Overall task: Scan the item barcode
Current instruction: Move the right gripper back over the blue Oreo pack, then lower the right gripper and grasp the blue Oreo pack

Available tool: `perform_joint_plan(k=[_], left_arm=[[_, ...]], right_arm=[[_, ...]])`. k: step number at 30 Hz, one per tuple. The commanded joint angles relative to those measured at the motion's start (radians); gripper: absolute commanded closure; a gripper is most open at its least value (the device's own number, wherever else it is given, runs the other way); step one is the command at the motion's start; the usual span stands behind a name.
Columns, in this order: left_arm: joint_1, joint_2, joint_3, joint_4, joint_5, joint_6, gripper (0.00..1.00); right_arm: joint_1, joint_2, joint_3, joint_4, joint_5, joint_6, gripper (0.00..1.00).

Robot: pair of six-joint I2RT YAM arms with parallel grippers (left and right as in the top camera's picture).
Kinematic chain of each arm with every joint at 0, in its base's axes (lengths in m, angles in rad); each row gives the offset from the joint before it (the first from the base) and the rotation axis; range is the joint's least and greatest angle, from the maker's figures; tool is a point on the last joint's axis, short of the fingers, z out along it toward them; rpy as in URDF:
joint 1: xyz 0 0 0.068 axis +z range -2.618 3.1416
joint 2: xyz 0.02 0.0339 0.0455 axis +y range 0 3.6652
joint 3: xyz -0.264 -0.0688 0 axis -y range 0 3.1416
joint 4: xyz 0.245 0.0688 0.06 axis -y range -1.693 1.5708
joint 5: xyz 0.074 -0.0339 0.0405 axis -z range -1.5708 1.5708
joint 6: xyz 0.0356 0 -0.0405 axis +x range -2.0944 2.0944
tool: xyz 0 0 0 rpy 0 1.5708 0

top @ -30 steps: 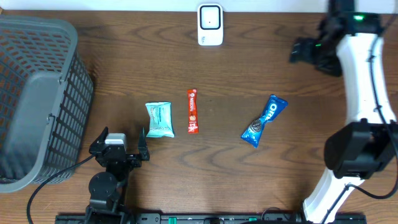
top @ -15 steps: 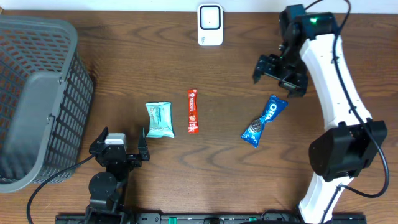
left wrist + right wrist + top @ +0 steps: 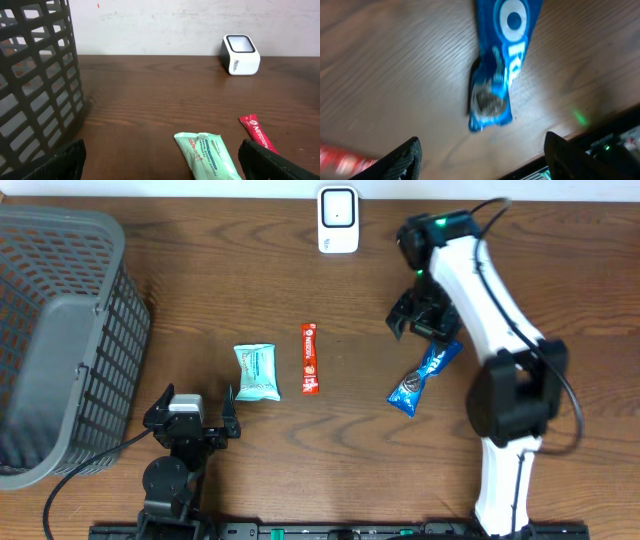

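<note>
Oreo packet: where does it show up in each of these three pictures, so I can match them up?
Overhead: the Oreo packet lies right of centre on the table, slanted.
Left wrist: not in it.
Right wrist: the packet runs down from the top edge, near the middle.
Shared landmark: the red sachet, mid-table overhead, low right in the left wrist view, a red blur at bottom left in the right wrist view.
</note>
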Motion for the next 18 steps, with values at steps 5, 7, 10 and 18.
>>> perform_joint_plan(k=[5, 7, 10, 18], left_arm=[[0.001, 0.0, -0.032, -0.013, -0.004, -0.001, 0.02], [0.001, 0.0, -0.032, -0.013, -0.004, -0.001, 0.02], [0.001, 0.0, -0.032, -0.013, -0.004, -0.001, 0.02], [0.001, 0.0, -0.032, -0.013, -0.005, -0.001, 0.02]], right_arm=[[-0.023, 0.117, -0.005, 0.018, 0.057, 0.115, 0.25], [-0.039, 0.131, -0.005, 0.019, 0.062, 0.118, 0.25], [-0.054, 0.146, -0.005, 0.012, 0.099, 0.13, 0.25], [-0.043, 0.233, -0.005, -0.043, 0.107, 0.129, 0.26]])
